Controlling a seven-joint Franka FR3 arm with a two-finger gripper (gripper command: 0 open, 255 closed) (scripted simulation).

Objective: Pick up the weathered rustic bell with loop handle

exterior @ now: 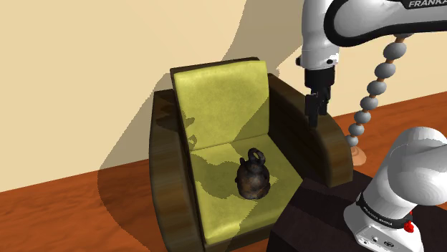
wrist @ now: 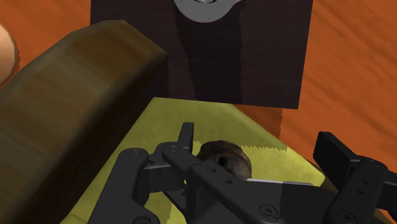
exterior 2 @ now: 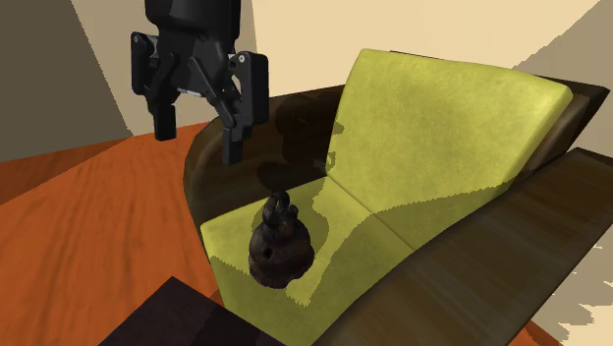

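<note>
Dark weathered loop-handled bell (exterior: 253,175), mid-frame on the yellow-green armchair seat (exterior: 215,190), should be straddled squarely from above by the wide-spread fingers (exterior 2: 233,143) of the black gripper (exterior 2: 196,141).

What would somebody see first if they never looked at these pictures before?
A big armchair with yellow-green cushions and dark brown arms stands on the orange floor. A small dark bell with a loop handle sits on its seat. The black gripper hangs above the chair, fingers apart.
</note>
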